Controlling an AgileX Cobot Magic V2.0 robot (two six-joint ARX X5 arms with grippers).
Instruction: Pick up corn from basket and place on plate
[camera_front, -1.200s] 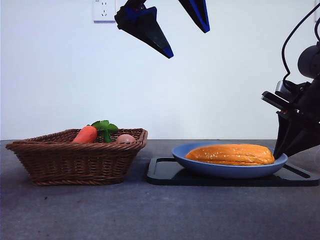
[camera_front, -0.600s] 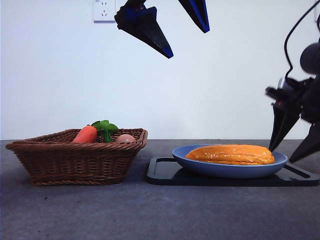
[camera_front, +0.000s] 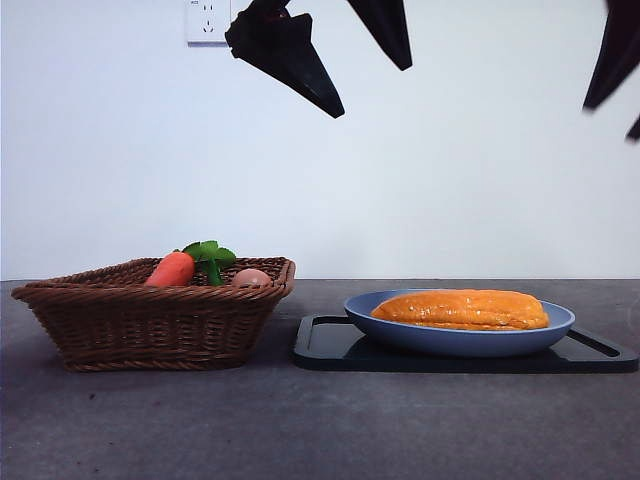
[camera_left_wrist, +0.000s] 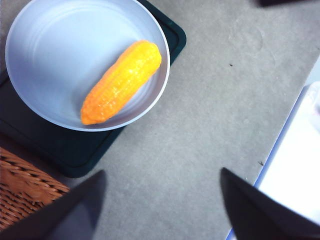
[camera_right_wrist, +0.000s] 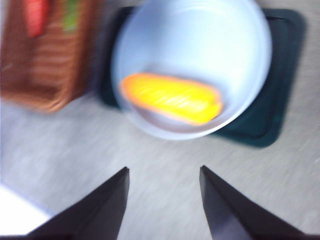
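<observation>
The corn (camera_front: 460, 309) lies flat on the light-blue plate (camera_front: 450, 343), its bumpy orange-yellow cob running nearly the plate's width. The left wrist view also shows the corn (camera_left_wrist: 121, 81) on the plate (camera_left_wrist: 60, 60), as does the blurred right wrist view: corn (camera_right_wrist: 171, 99), plate (camera_right_wrist: 200, 45). To the plate's left stands the wicker basket (camera_front: 150, 320). My left gripper (camera_front: 370, 90) hangs open high above the middle of the table, nothing between its jaws (camera_left_wrist: 162, 171). My right gripper (camera_front: 610, 123) is high at the right edge, open and holding nothing (camera_right_wrist: 164, 168).
A flat black tray (camera_front: 330, 345) lies under the plate. In the basket are a carrot (camera_front: 172, 270) with green leaves and a tan egg (camera_front: 250, 277). A white sheet (camera_left_wrist: 300, 165) borders the grey table. A wall socket (camera_front: 208, 20) is behind.
My right gripper has risen from beside the plate's right rim to the top right corner. The corn stays on the plate. The left gripper has not moved.
</observation>
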